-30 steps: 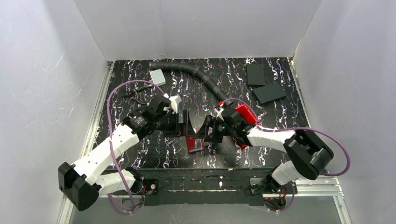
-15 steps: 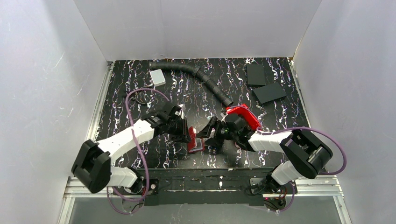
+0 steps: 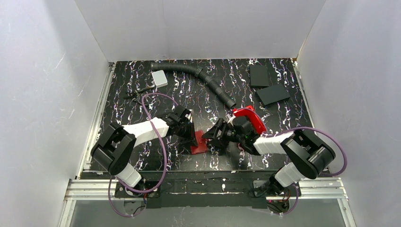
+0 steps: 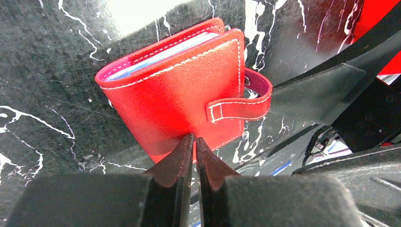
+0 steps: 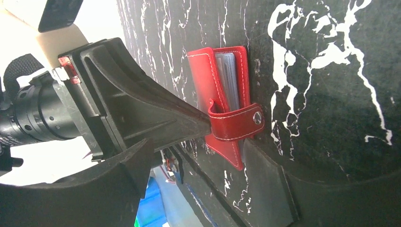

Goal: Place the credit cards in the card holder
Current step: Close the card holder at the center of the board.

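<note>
The card holder (image 4: 179,90) is a small red wallet lying folded on the black mat, its clasp strap (image 4: 236,106) wrapped over the cover. Pale blue credit cards (image 4: 156,56) show as thin edges inside it. My left gripper (image 4: 194,140) is shut, its tips resting on the wallet's cover with nothing between them. In the top view the wallet (image 3: 200,145) lies between the left gripper (image 3: 194,139) and the right gripper (image 3: 216,138). My right gripper (image 5: 203,165) is open, one finger (image 5: 267,177) just above the mat beside the wallet (image 5: 208,90).
A red bin (image 3: 251,118) sits just behind the right wrist. A black corrugated hose (image 3: 203,75) crosses the back of the mat, with a small white box (image 3: 160,78) at its left. Two black slabs (image 3: 259,74) (image 3: 273,94) lie at the back right. White walls enclose the mat.
My left gripper has swung right and down onto the wallet and gone from wide open to shut. The right gripper stayed nearly in place beside the wallet.
</note>
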You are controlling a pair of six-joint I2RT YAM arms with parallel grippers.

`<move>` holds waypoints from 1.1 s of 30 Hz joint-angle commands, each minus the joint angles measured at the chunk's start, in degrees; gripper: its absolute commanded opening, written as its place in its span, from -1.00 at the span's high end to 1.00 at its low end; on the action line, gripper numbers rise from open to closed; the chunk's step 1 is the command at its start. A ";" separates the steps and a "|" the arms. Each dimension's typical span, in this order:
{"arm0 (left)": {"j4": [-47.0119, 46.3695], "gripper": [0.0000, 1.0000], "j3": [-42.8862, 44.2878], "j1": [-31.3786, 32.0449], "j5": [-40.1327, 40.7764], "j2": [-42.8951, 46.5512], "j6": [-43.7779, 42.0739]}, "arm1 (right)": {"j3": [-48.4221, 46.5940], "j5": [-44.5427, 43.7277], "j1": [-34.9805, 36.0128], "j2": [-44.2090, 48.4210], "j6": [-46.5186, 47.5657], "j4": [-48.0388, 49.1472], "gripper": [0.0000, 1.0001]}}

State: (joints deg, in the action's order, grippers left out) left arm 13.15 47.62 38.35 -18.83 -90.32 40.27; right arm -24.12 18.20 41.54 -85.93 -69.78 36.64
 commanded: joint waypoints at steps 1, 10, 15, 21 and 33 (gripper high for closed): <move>0.21 0.88 -0.13 -0.17 -0.10 -0.84 -0.58 | -1.70 0.83 -0.63 -1.34 2.81 -1.36 -0.57; 0.85 0.89 -0.46 -0.12 -0.59 -2.58 -0.70 | -11.31 -0.77 0.43 -0.94 19.62 -25.03 -0.18; 0.41 0.89 -1.63 -0.12 -0.82 -2.40 -0.64 | -11.38 -2.52 2.89 -1.50 21.15 -26.15 -0.16; 0.56 0.90 -1.66 -0.13 -0.99 -1.90 -0.69 | -12.66 -4.96 4.68 -2.81 22.82 -27.07 -0.18; 4.85 0.49 -0.53 -1.29 -0.80 6.38 -0.72 | -11.83 -13.62 4.70 -5.39 25.47 -30.56 0.83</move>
State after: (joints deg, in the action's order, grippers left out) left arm 13.04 47.40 38.06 -20.51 -90.00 40.34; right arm -36.34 12.34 46.26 -90.02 -47.77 10.70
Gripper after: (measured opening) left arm 0.182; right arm 0.130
